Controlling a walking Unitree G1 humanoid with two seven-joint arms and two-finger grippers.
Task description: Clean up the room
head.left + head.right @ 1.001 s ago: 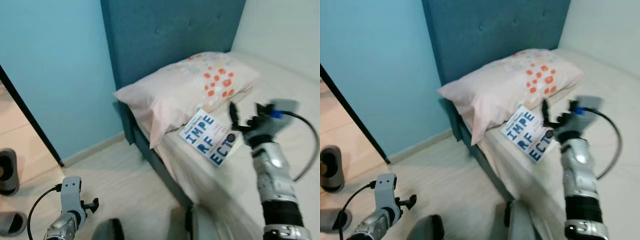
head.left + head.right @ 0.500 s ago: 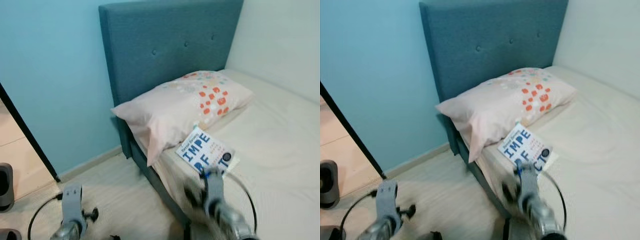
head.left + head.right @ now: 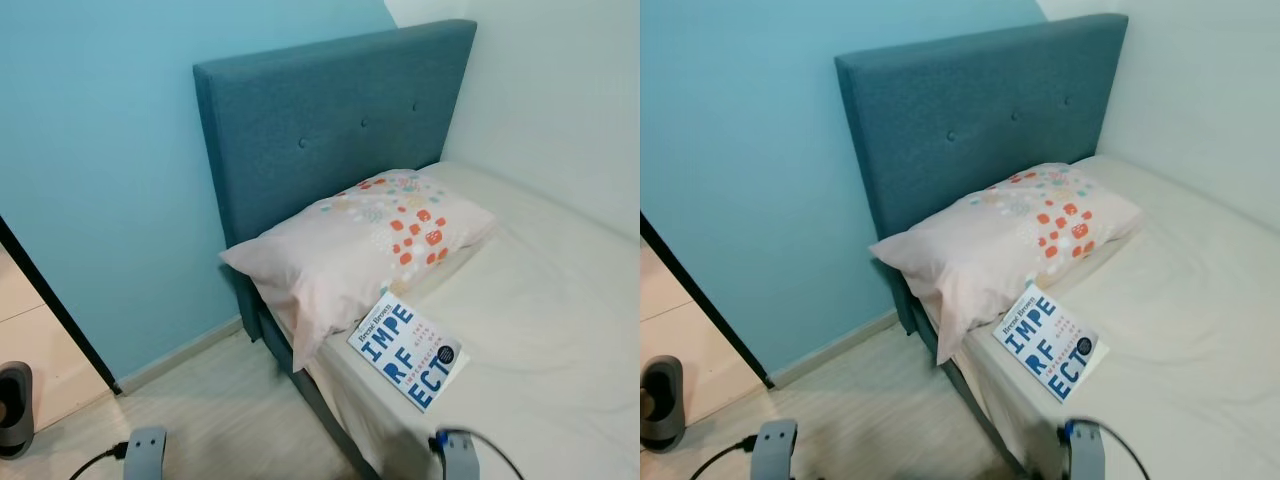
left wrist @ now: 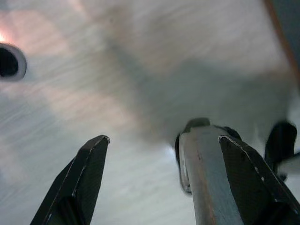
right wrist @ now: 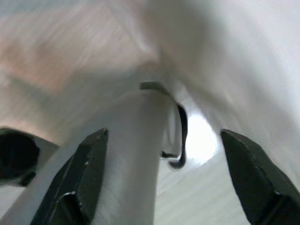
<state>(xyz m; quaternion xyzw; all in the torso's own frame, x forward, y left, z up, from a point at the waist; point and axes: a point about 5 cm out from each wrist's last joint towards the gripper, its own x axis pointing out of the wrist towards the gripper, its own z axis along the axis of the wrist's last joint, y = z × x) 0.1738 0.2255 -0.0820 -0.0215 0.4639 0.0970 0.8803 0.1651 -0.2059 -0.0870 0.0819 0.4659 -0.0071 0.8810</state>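
Both arms hang low, so the head views catch just their grey wrist units at the bottom edge of the frame. The left arm's grey wrist block [image 3: 146, 452] sits at the lower left, with a thin black cable [image 3: 95, 462] leaving it toward the left. The right arm's grey wrist block [image 3: 459, 458] sits at the lower right, with a small blue connector and a black cable [image 3: 487, 446] curving away to the right.

In the left wrist view, the left gripper [image 4: 164, 150] has its two long black fingers [image 4: 82, 180] spread wide apart, with nothing between them. In the right wrist view, the right gripper [image 5: 164, 147] also holds its two black fingers [image 5: 79, 176] wide apart and empty. Both wrist views are blurred.
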